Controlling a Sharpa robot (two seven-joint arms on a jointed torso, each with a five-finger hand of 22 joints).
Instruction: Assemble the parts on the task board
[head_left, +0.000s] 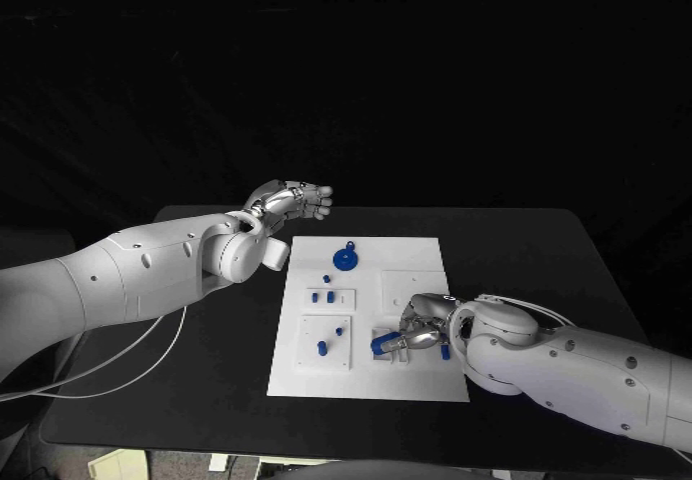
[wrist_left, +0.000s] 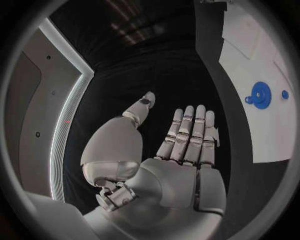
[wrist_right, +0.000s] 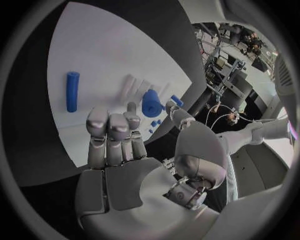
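The white task board (head_left: 411, 250) lies in the middle of the black table. My right hand (head_left: 421, 328) hovers low over its near right part and reaches for a short blue part (head_left: 387, 343), not yet gripping it; the right wrist view shows that part (wrist_right: 152, 103) at the tips of the hand (wrist_right: 125, 150). A blue cylinder (wrist_right: 72, 91) lies flat on the board (wrist_right: 106, 50). A round blue part with a tab (head_left: 346, 260) sits at the far end. My left hand (head_left: 289, 203) is raised beyond the board's far left corner, fingers straight, holding nothing.
Small blue pegs (head_left: 329, 297) stand in a raised white plate at the board's left, and two more (head_left: 342, 329) (head_left: 322, 348) in the plate nearer me. The left wrist view shows the round part (wrist_left: 260, 94) on the board (wrist_left: 269, 135). Bare black table surrounds the board.
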